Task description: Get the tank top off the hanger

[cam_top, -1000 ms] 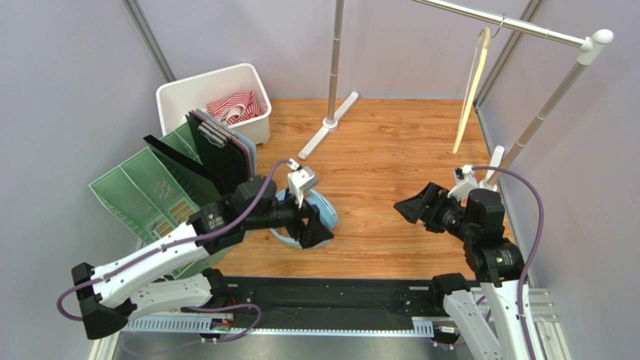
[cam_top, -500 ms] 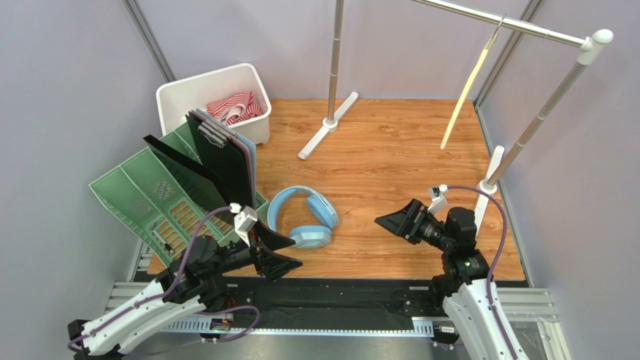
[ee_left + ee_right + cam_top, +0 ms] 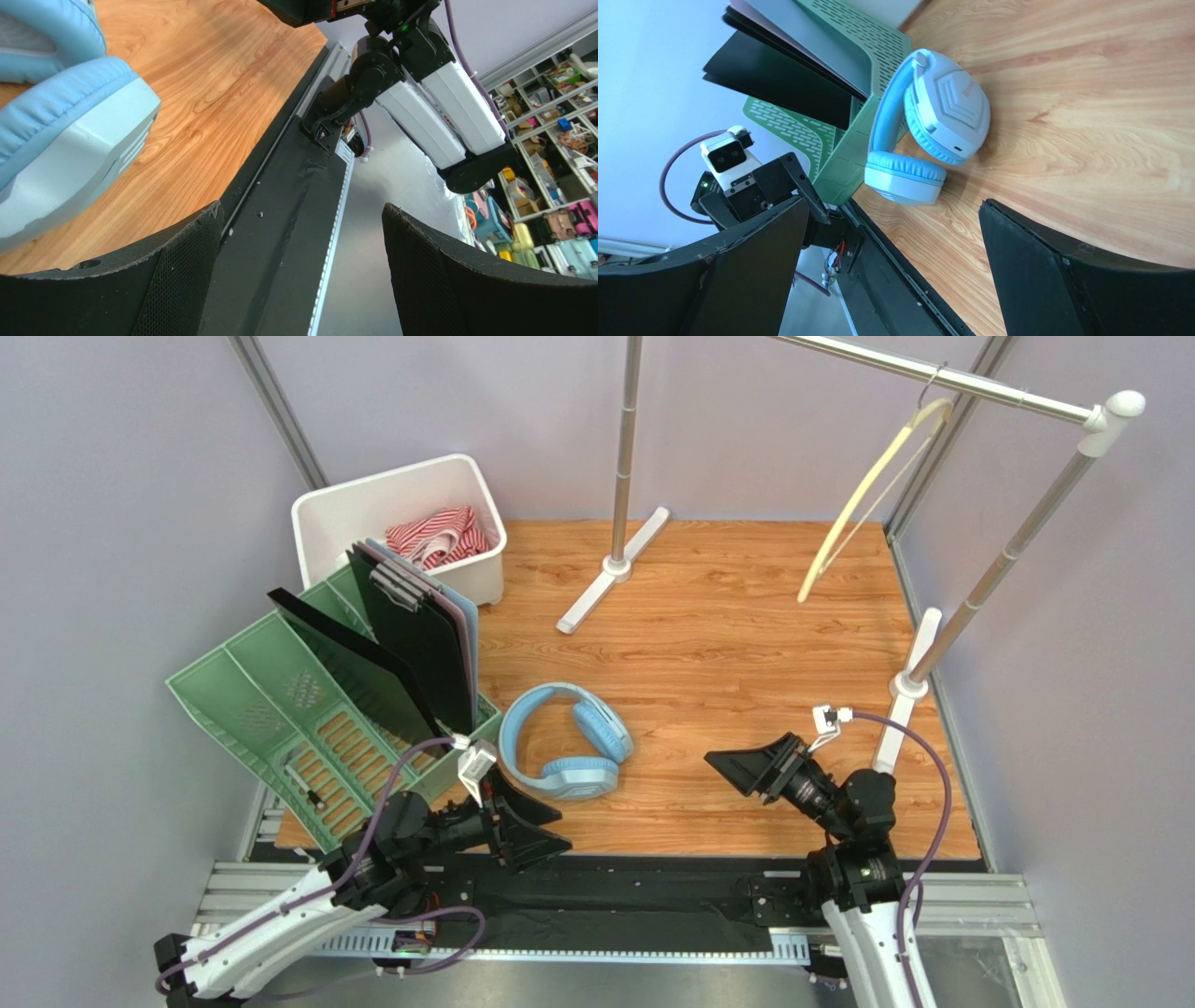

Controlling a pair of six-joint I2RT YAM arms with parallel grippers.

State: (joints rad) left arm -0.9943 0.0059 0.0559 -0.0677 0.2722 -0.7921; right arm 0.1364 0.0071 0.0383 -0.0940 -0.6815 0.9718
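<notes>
Cloth striped in thin red and white, the small sleeveless tank top (image 3: 439, 534), is lying bunched inside the white plastic bin (image 3: 481, 577) at the far left of the table. It is sitting well apart from the thin cream curved hanger (image 3: 871, 478), which is hanging bare and tilted from the long silver rail (image 3: 898, 366) at the far right. The left gripper (image 3: 540, 830) is hovering low by the near table edge, jaws spread wide and holding nothing, near the light-blue headphones (image 3: 568, 745). The right gripper (image 3: 730, 767) is gaping wide and empty above the wooden tabletop (image 3: 730, 630), pointing toward the headphones.
</notes>
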